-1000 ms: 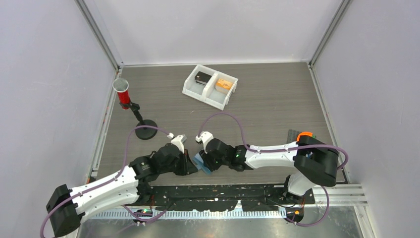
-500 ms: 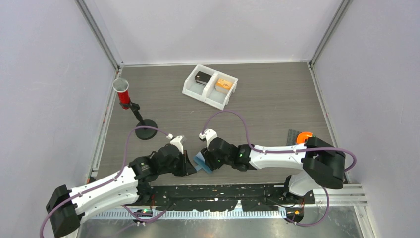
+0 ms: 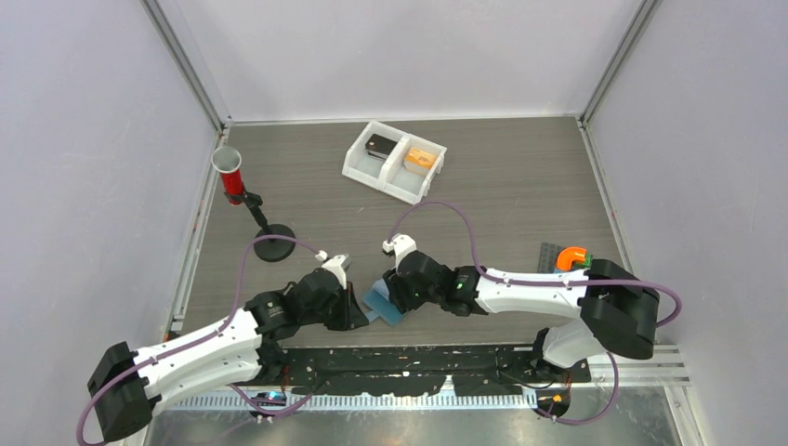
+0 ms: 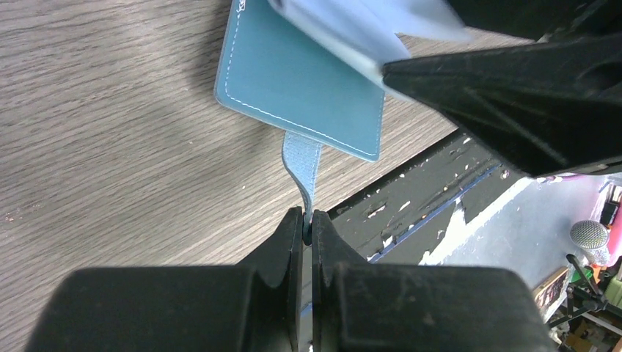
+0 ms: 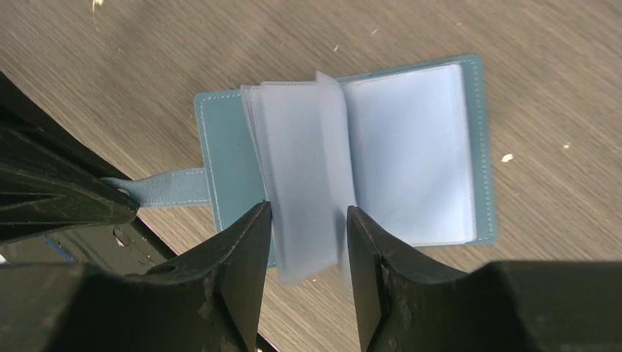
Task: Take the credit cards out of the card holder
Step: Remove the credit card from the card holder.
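Note:
The light-blue card holder (image 5: 433, 220) lies open on the wood table near the front edge, its pale sleeves (image 5: 304, 169) fanned upward. My left gripper (image 4: 308, 220) is shut on the holder's blue strap (image 4: 302, 158), which pulls taut from the cover (image 4: 301, 88). My right gripper (image 5: 306, 209) stands open with the loose sleeves between its fingers. In the top view the left gripper (image 3: 353, 311) and right gripper (image 3: 395, 297) meet over the holder (image 3: 381, 307). No credit cards show in the sleeves I can see.
A white two-compartment tray (image 3: 358, 165) stands at the back, with a dark item (image 3: 378, 145) in its left half and an orange one (image 3: 419, 159) in its right. A red cup on a black stand (image 3: 229, 173) is at the left. The black front rail (image 4: 418, 198) runs just beyond the holder.
The right arm's wrist has shifted slightly right and away, and its elbow has swung right. The left arm has stayed in place on the strap.

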Tool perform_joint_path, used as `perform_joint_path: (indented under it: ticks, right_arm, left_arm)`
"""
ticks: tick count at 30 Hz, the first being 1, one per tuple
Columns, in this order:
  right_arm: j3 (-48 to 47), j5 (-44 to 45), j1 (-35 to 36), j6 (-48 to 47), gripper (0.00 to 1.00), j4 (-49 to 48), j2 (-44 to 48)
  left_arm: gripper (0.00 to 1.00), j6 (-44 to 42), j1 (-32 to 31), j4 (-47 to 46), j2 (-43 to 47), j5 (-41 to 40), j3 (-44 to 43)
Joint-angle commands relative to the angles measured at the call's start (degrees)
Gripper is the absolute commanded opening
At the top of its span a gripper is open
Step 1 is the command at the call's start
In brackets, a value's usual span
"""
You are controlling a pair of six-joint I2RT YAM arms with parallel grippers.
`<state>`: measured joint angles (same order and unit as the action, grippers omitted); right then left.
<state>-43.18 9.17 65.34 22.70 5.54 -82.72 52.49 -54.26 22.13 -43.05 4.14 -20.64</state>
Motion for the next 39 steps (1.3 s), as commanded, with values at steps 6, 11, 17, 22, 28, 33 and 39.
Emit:
perform_joint_path:
  ticks: [6,11,17,22,28,33,39]
  right_arm:
    - [3.0,-0.5,-6.3,0.6,0.49,0.1,4.5]
    - [3.8,-3.7,-8.0,-0.2,0.52,-1.5,4.5]
    - [2.7,-7.3,-8.2,-0.8,0.49,-2.6,3.0]
    - [2.4,-6.9,-8.6,0.5,0.43,-2.3,2.6]
    - [1.1,-2.4,-9.5,3.2,0.48,4.5,5.3]
    - [-0.7,-1.5,-10.3,4.9,0.46,9.3,10.2]
    - [-1.2,-7.5,-11.4,4.1,0.43,5.9,11.7]
  left_arm:
    - [0.0,-1.3,-0.1,1.0,-0.2,1.2,-2.4]
    - [0.0,-1.7,-0.1,1.3,-1.2,1.0,-3.0]
    - [0.0,-2.4,-0.1,3.0,-3.0,-1.3,-4.9]
    - [0.09,-0.6,-0.1,8.0,-3.7,-8.2,-7.7]
    - [0.37,1.9,-0.1,13.1,-0.9,-10.7,-10.9]
    - [0.45,1.7,-0.1,4.7,-0.3,-5.7,-10.8]
    - [0.4,1.7,-0.1,-2.1,-8.1,-1.6,-13.0]
